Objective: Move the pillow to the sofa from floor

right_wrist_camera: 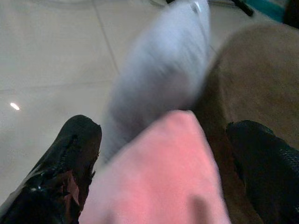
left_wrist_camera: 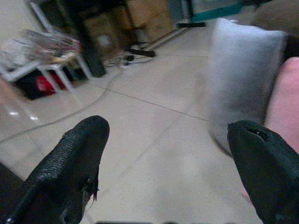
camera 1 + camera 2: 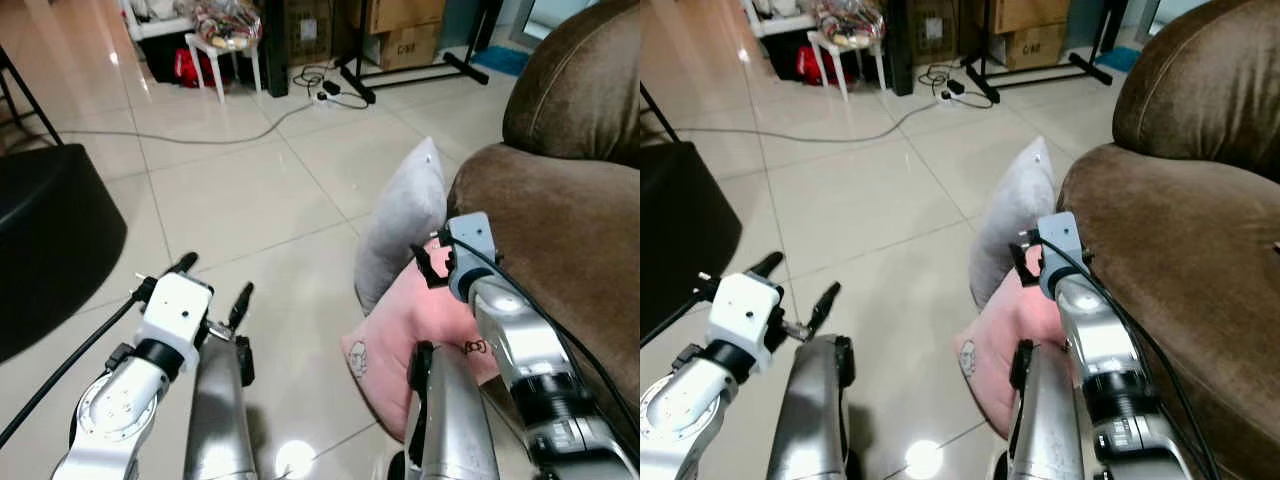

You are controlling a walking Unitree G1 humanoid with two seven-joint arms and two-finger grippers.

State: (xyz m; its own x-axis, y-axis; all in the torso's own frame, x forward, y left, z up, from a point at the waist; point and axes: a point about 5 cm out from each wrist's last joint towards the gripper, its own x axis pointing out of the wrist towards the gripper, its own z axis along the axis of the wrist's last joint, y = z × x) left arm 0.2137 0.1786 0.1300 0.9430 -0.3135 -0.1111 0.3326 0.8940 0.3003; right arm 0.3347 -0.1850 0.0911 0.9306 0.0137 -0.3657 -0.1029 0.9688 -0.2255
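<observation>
Pink pillow (image 3: 425, 325) on the tiled floor (image 3: 250, 210), leaning against the brown sofa (image 3: 560, 220), grey pillow (image 3: 405, 215) upright just behind it, right gripper (image 1: 168, 154) spread wide over the pink pillow's top edge, not clamped, left gripper (image 3: 212, 283) released, hovering over bare tile.

Floor (image 3: 250, 200): glossy pale tile. Pink pillow (image 3: 400, 330) stands on it, leaning against the front of the brown sofa (image 3: 560, 220). Grey pillow (image 3: 405, 215) upright just behind the pink one, touching it, also against the sofa. Cable (image 3: 190, 138) runs across the tiles toward the far side, near a white stool (image 3: 225, 55). Dark round object (image 3: 45, 240) sits at the floor's left edge.
</observation>
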